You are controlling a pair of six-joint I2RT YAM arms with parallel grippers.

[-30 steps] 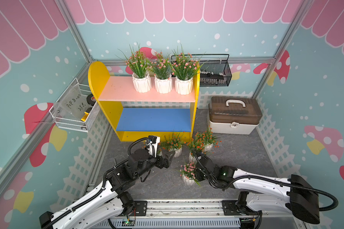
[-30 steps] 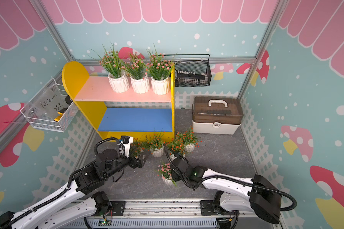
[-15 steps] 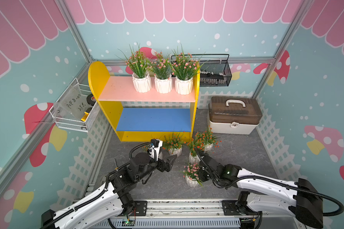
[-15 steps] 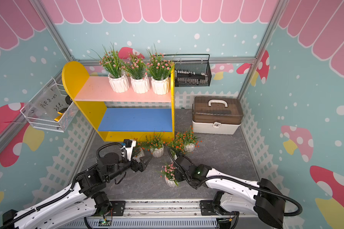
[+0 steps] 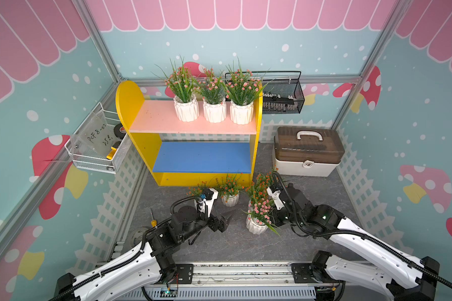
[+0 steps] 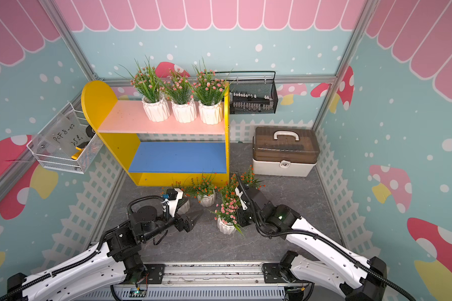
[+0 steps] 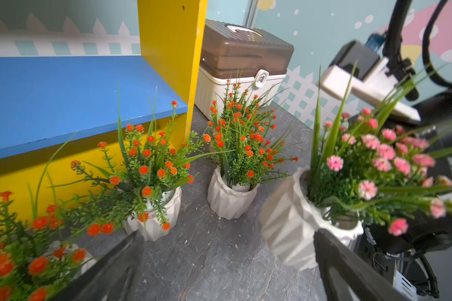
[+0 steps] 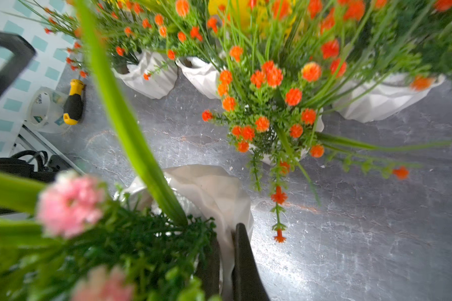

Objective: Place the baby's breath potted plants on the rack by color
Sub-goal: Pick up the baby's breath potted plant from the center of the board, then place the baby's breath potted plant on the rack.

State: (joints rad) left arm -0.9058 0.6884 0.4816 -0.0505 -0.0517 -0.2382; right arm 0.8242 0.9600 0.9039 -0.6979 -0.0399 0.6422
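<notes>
Left gripper (image 5: 223, 221) has backed off toward the front since a second ago, away from the orange plants (image 7: 152, 208). Its jaws have gone fully wide with nothing between them, and it's just hovering over the grey floor (image 5: 219, 247). Meanwhile the right gripper (image 8: 226, 263) has closed up: jaws nearly together, pinching the rim of the pink plant (image 5: 256, 226), the one closest to the front. That pot looks a bit tilted from the left wrist cam, and I honestly can't tell if it's off the floor or not.

Off to the left by the fence there's a screwdriver (image 8: 73, 103) lying next to a tape roll (image 8: 43, 109).

Just behind the pink plant, all four orange plants sit in a loose cluster on the floor, right at the foot of the rack (image 5: 141, 146). One is half hidden under the left wrist in both top views.

Up on the rack, the blue board (image 5: 201, 156) is the lower one. The pink board (image 5: 157, 120) above it has three other pink plants (image 5: 214, 112) standing upright in a row at its right end.

Right of the rack is a box (image 5: 307, 153) with a brown lid. On the walls there's a white basket (image 5: 97, 156) to the left and a black basket (image 5: 282, 100) at the back.
</notes>
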